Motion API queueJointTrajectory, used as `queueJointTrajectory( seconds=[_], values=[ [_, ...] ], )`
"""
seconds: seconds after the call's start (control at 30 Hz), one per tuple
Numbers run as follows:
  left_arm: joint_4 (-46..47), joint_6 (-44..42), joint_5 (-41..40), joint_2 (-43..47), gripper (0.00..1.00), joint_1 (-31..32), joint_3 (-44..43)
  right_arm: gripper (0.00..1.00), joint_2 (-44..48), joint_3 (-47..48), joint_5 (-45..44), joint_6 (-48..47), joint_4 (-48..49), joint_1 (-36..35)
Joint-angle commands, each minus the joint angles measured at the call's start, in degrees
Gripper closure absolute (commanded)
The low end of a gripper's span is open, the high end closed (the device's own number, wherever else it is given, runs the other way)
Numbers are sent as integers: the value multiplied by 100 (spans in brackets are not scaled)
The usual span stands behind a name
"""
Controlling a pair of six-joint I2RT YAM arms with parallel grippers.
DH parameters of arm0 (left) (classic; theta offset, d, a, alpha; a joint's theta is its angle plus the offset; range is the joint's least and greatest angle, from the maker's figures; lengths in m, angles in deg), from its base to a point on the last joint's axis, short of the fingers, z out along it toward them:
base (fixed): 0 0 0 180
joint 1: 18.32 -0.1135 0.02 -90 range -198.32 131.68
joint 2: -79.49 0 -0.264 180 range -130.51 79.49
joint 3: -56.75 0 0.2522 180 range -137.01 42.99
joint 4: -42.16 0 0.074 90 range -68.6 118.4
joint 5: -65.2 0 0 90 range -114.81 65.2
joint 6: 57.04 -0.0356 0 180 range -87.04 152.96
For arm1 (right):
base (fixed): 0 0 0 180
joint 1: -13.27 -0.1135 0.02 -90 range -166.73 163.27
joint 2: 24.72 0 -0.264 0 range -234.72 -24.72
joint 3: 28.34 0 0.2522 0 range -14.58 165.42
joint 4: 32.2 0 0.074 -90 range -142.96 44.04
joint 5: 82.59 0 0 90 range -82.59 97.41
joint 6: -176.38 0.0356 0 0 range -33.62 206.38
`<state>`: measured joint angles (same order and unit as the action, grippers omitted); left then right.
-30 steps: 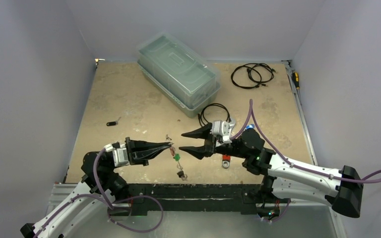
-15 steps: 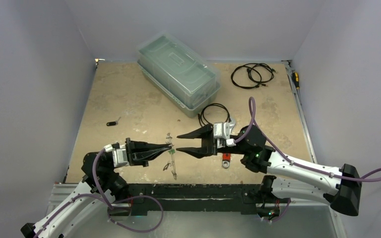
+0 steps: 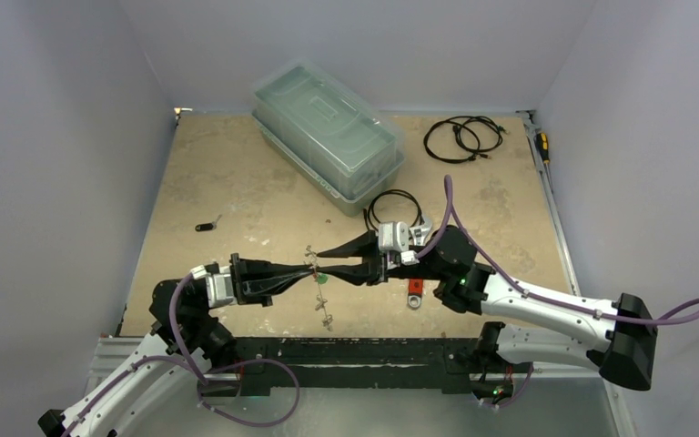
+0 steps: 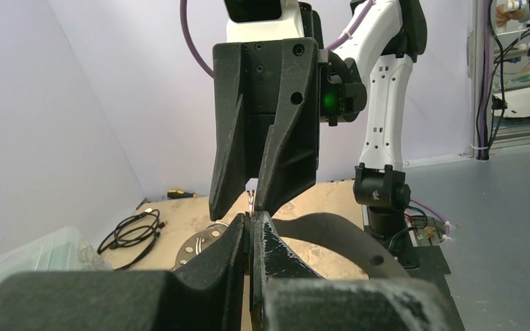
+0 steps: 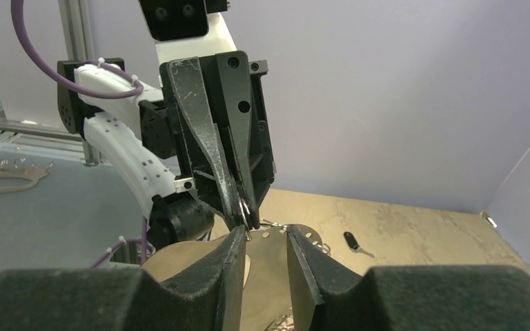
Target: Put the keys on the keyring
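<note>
The keyring (image 3: pixel 319 299) hangs as a thin wire strand where the two grippers meet, over the near middle of the table (image 3: pixel 237 196). Its long axis runs far-to-near, across the line of the arms, and a green-tagged key (image 3: pixel 321 279) sits on it by the tips. The left gripper (image 3: pixel 313 270) has it, jaws pressed together on the wire, with a sliver of metal poking past the tips in the left wrist view. The right gripper (image 3: pixel 326 268) faces it head-on, jaws parted a little and straddling that pinch point, with the wire and the left gripper's tips visible between them. A loose black-tagged key (image 3: pixel 205 226) lies well apart on the left arm's side.
</note>
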<state>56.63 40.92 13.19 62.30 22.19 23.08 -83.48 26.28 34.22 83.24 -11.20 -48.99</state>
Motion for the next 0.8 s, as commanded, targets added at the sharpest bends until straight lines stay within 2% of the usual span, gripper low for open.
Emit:
queueJointTrajectory(
  seconds=[0.0, 0.2, 0.4, 0.6, 0.63, 0.7, 0.77],
  values=[
    [395, 48, 10, 22, 100, -24, -11, 70, -40, 350, 91, -20, 101, -5],
    [500, 56, 9, -27, 100, -21, -5, 78, -231, 512, 316, 53, 56, -5],
    [495, 21, -51, 63, 100, -19, 20, 100, -299, 563, 348, 18, 32, -6],
    [56, -253, -205, 110, 100, -17, -60, 100, -179, 545, 190, -176, -119, -6],
    [-92, -323, -219, 111, 91, -21, -104, 100, -146, 550, 132, -247, -191, -5],
    [-454, -456, -272, 147, 67, -20, -194, 100, -58, 589, -34, -439, -427, -7],
    [-779, -587, -349, 207, 50, -22, -309, 100, 11, 662, -215, -713, -818, -6]
  ],
)
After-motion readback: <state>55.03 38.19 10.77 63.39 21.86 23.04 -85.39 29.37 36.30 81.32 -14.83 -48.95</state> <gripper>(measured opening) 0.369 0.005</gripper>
